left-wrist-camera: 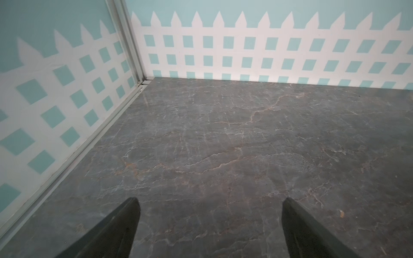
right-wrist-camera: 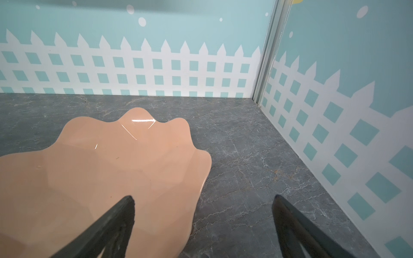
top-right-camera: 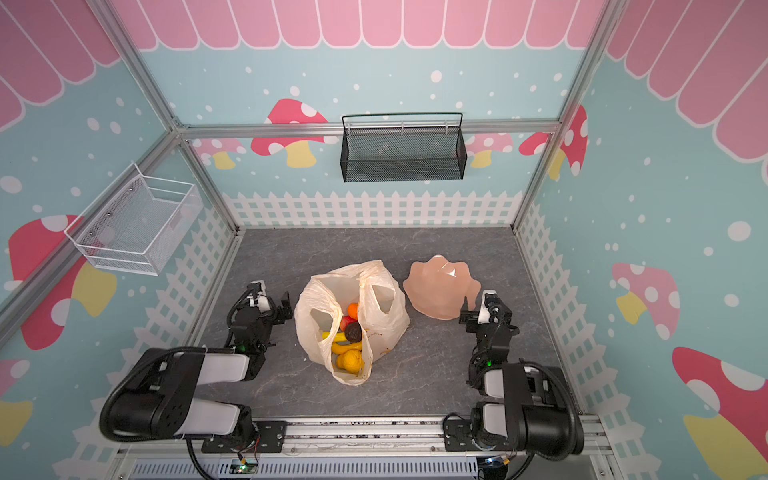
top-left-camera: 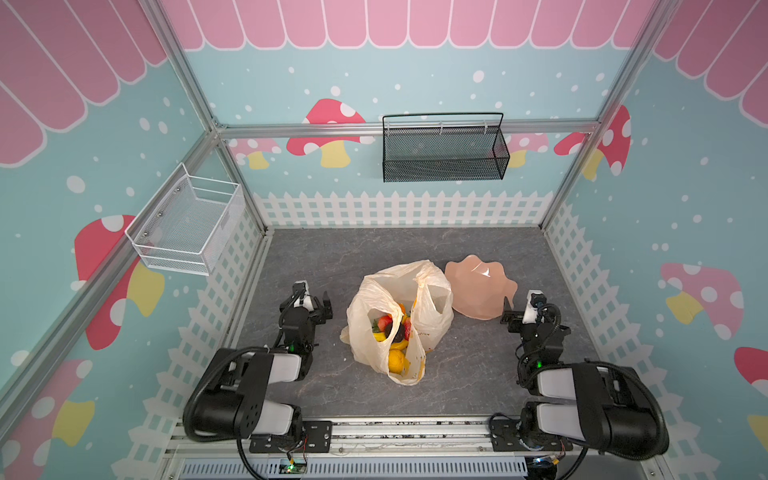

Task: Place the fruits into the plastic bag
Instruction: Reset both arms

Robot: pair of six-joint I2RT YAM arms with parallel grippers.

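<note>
Twelve o'clock is the far wall in both top views. The left arm (top-left-camera: 297, 328) is on the nine o'clock side of the grey marble-patterned bench (top-left-camera: 332, 257). It is near the thin, crinkly cream-yellow plastic bag (top-left-camera: 436, 320) but apart from it. Its jaws are released and empty, and the left wrist view shows only bare bench between them. It is still moving there.

The bag slumps at the centre of the bench with its film loose and its opening gaping upward. The small toy fruits (top-right-camera: 351, 332) lie inside it. From twelve o'clock toward six there is an orange tangerine (top-right-camera: 353, 309), a red one, a dark purple one (top-right-camera: 353, 331), yellow bananas (top-right-camera: 345, 348) and a lumpy yellow-orange fruit (top-right-camera: 351, 360). No fruit shows on the open bench, so the task looks finished or nearly so.

At the bag's two o'clock, just beside it, the glossy pink scalloped bowl (top-left-camera: 478, 286) stands empty. I cannot tell whether bowl and bag touch. The right arm (top-left-camera: 540, 332) is moving at the bowl's five o'clock, its jaws spread and holding nothing. In the right wrist view one jaw reaches over the bowl's rim.

There is plenty of room toward twelve and six o'clock. The tight spots are the narrow strip between bag and bowl, and the side walls near each arm. The thin film could snag on a passing jaw.
</note>
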